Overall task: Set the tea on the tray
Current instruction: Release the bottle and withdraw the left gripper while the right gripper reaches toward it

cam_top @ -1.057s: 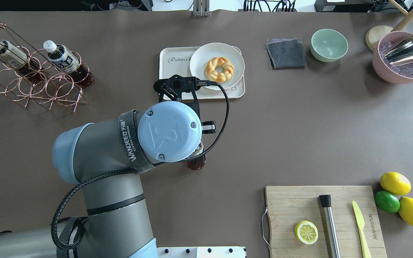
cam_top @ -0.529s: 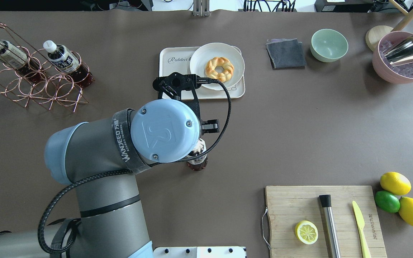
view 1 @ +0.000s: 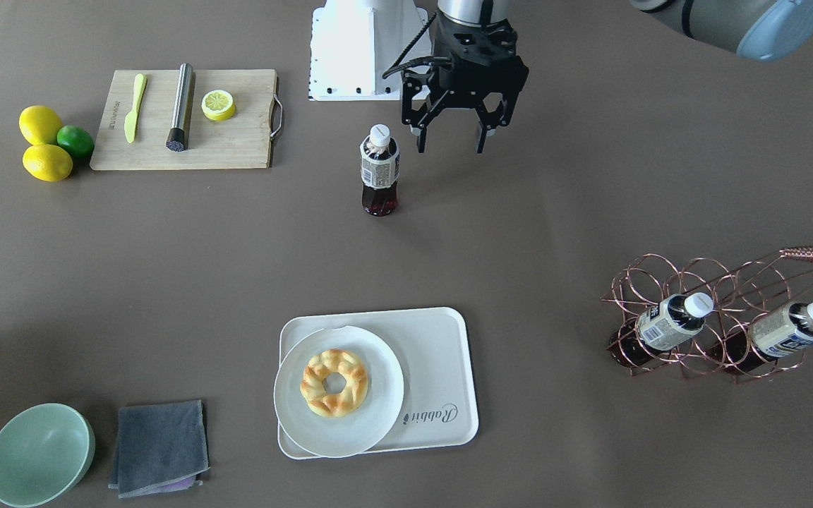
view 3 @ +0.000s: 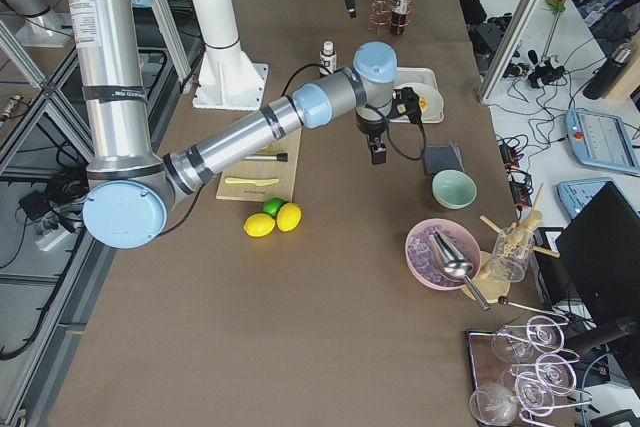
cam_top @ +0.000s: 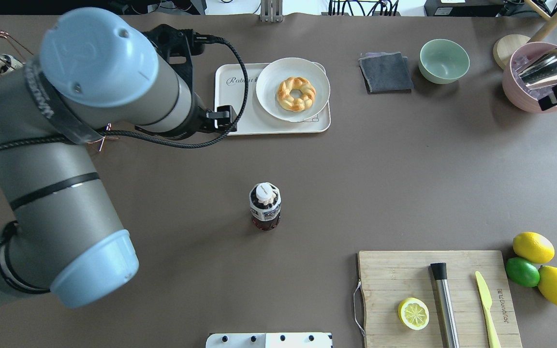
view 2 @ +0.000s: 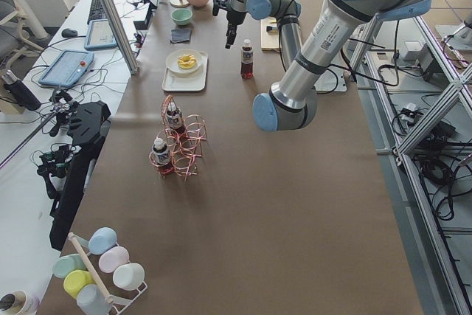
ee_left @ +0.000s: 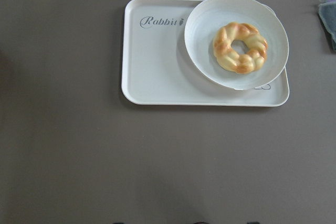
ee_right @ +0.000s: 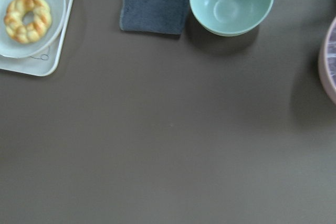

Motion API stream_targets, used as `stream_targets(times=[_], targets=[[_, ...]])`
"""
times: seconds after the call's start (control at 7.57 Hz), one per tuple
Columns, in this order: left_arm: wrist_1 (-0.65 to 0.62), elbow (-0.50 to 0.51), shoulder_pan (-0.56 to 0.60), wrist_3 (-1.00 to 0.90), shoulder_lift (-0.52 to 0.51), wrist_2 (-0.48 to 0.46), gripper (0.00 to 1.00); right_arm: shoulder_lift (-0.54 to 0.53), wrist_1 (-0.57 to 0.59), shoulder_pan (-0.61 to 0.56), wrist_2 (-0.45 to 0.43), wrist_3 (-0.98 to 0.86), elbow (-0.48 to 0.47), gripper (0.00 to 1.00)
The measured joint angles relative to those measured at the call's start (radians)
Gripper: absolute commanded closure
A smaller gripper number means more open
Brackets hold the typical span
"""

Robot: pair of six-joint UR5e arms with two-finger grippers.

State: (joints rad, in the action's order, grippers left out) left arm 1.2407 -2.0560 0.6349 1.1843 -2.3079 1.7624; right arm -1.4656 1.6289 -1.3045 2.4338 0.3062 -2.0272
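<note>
One tea (view 1: 379,169) stands on bare table (view 1: 590,176), well apart from the tray (view 1: 435,367); our left gripper (view 1: 451,148) hangs spread and empty, so we judge grasping comes next.

The tea (cam_top: 265,205) stands upright, apart from the tray (cam_top: 245,99).

A matte brown surface (cam_top: 404,159) spans the scene under even, soft light that throws faint shadows. Along the operators' side runs a white desk (view 2: 22,197), with a slanted aluminium post (view 2: 112,16) rising between the two. On the opposite side lies grey floor (view 2: 442,271) strewn with cables (view 2: 435,175).
</note>
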Motion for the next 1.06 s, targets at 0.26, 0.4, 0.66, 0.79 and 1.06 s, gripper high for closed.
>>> stream_targets(times=[0.26, 0.4, 0.66, 0.79, 1.06], targets=[[0.000, -0.044, 0.160, -0.174, 0.107, 0.155, 0.17, 0.113, 0.004, 0.174, -0.081, 0.346, -0.088, 0.03], [0.001, -0.052, 0.232, -0.266, 0.161, 0.217, 0.17, 0.173, 0.006, 0.261, -0.127, 0.483, -0.104, 0.03], [0.003, -0.053, 0.358, -0.441, 0.253, 0.311, 0.17, 0.298, 0.036, 0.451, -0.268, 0.685, -0.112, 0.03], [0.005, -0.049, 0.409, -0.516, 0.291, 0.346, 0.17, 0.385, 0.117, 0.544, -0.350, 0.738, -0.112, 0.03], [0.006, -0.048, 0.475, -0.605, 0.339, 0.387, 0.17, 0.526, 0.237, 0.683, -0.466, 0.839, -0.089, 0.04]])
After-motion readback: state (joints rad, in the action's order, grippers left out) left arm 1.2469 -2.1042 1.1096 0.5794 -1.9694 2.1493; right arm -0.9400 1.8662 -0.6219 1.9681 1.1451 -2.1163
